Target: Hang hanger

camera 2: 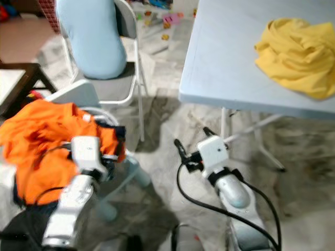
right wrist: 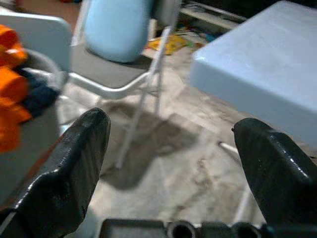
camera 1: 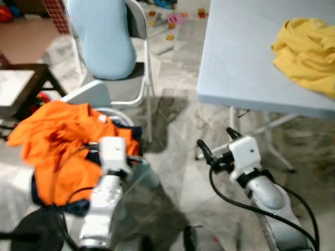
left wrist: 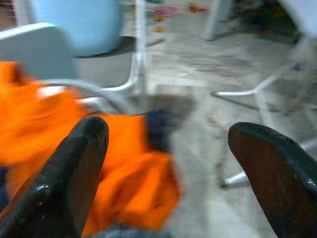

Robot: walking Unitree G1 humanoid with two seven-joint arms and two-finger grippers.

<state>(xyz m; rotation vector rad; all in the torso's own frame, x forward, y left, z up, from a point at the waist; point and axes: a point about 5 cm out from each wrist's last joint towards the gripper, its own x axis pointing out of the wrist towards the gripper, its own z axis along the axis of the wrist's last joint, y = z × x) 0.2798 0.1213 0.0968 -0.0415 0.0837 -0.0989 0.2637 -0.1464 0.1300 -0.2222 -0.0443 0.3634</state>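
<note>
Home living space: marble-look floor [camera 1: 172,136], toys [camera 1: 175,18] scattered at 12 o'clock, folding chair [camera 1: 131,78] at 11, folding table [camera 1: 246,57] with yellow clothing [camera 1: 306,49] at 2.

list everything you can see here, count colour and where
orange garment: 1, orange, heaped on the seat at the robot's left
yellow garment: 1, yellow, crumpled on the table
table: 1, pale grey, ahead on the right
folding chair: 1, grey, ahead on the left
cushion: 1, light blue, upright on the chair
toys: several, mixed colours, floor beyond
left gripper: 1, black fingers, open, by the orange garment
right gripper: 1, black fingers, open, over bare floor
</note>
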